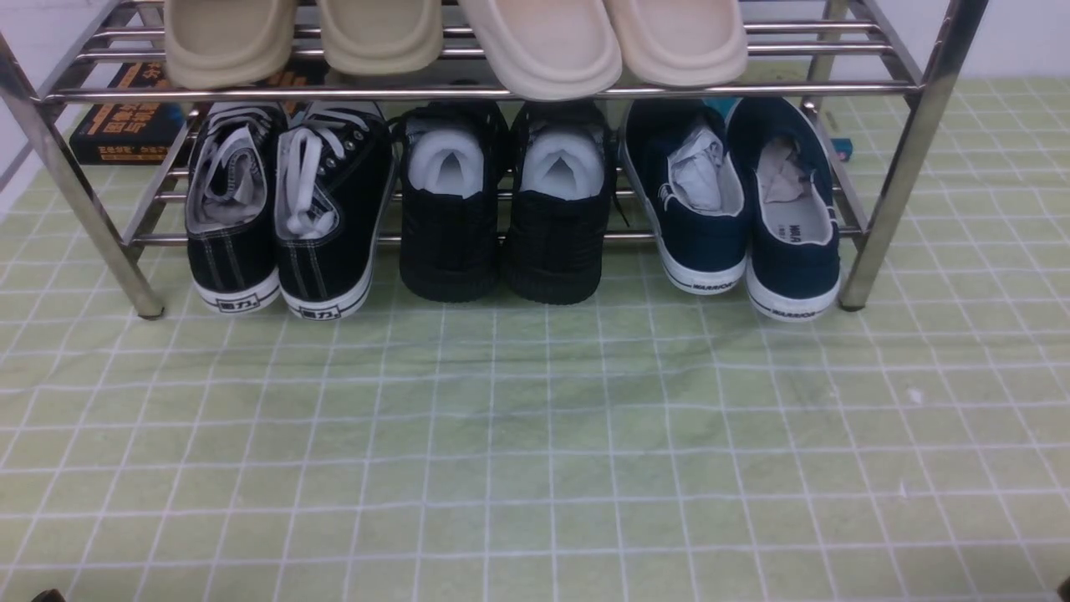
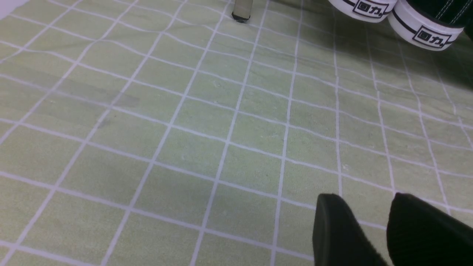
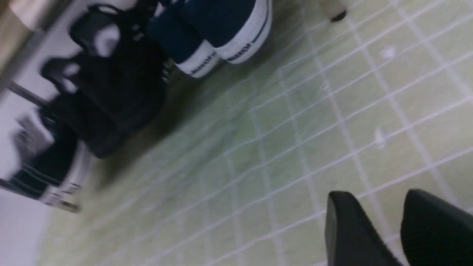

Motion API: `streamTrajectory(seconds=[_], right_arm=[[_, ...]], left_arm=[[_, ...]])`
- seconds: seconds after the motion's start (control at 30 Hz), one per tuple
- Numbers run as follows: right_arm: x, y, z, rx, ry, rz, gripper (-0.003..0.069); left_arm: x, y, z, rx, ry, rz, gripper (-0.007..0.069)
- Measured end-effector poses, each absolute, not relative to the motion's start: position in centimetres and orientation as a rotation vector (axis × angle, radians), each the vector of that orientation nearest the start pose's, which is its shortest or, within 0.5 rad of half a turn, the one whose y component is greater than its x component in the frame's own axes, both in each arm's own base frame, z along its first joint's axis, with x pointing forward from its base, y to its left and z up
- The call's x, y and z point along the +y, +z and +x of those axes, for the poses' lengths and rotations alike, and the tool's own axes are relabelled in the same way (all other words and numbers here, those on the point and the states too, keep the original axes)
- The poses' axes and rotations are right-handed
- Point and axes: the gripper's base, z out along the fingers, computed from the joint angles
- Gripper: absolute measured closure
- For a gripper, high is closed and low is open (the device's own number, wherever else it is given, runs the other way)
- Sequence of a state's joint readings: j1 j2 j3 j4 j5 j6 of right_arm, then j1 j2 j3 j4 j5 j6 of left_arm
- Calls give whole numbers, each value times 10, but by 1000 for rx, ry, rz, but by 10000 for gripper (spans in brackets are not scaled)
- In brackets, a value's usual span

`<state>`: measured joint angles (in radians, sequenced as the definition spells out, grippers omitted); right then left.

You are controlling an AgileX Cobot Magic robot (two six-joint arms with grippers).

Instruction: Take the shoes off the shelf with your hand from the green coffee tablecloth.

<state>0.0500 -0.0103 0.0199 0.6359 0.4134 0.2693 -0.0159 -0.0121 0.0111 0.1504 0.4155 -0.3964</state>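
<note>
The shoes point(image 1: 744, 209), a navy-blue pair with white soles and paper stuffing, stand heels-out at the right end of the shelf's point(image 1: 907, 159) lower tier. Their heels point(image 3: 221, 33) also show blurred in the right wrist view. The shelf stands on the green coffee tablecloth point(image 1: 535, 451). My right gripper point(image 3: 377, 195) hangs low over the cloth, well short of the shoes, open with only cloth showing between its black fingers. My left gripper point(image 2: 364, 199) is also open over bare cloth, near the shelf's left leg point(image 2: 242, 9). Only the tip of each hand reaches into the front view.
Black lace-up sneakers point(image 1: 280, 209) sit at the left of the lower tier and all-black shoes point(image 1: 506, 209) in the middle. Beige slippers point(image 1: 456, 38) lie on the top tier. A dark book point(image 1: 125, 121) lies behind the shelf. The sneakers' white heels point(image 2: 425, 31) overhang the cloth.
</note>
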Motion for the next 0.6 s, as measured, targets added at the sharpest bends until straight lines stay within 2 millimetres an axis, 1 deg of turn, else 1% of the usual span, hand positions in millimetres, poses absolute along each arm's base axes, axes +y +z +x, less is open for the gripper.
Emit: streamTrajectory(seconds=[0.07,0.1,0.13,0.23,0.33,0.4,0.43,0.47,0.5,0.53,0.57,0.6], right_arm=[[27,178,49,1794,965,668,422],[28,178,49,1791,973,673,422],[29,180,49,1775,1023,703,422],[30,181,49,1762,1052,716,422],[31,184,49,1762,1046,674,436],[31,199,47,1734,1004,576,483],[31,201,47,1729,999,564,489],[30,224,44,1687,935,451,548],[30,234,44,1682,890,401,578],[30,237,44,1675,880,386,585],[29,248,45,1682,834,343,614],[29,266,49,1715,744,263,656]], left_arm=[[5,173,51,1876,-130,-270,383],[5,173,51,1876,-130,-270,383],[5,173,51,1876,-130,-270,383],[5,173,51,1876,-130,-270,383],[5,173,51,1876,-130,-270,383],[5,173,51,1876,-130,-270,383],[5,173,51,1876,-130,-270,383],[5,173,51,1876,-130,-270,383],[5,173,51,1876,-130,-270,383],[5,173,51,1876,-130,-270,383],[5,173,51,1876,-130,-270,383],[5,173,51,1876,-130,-270,383]])
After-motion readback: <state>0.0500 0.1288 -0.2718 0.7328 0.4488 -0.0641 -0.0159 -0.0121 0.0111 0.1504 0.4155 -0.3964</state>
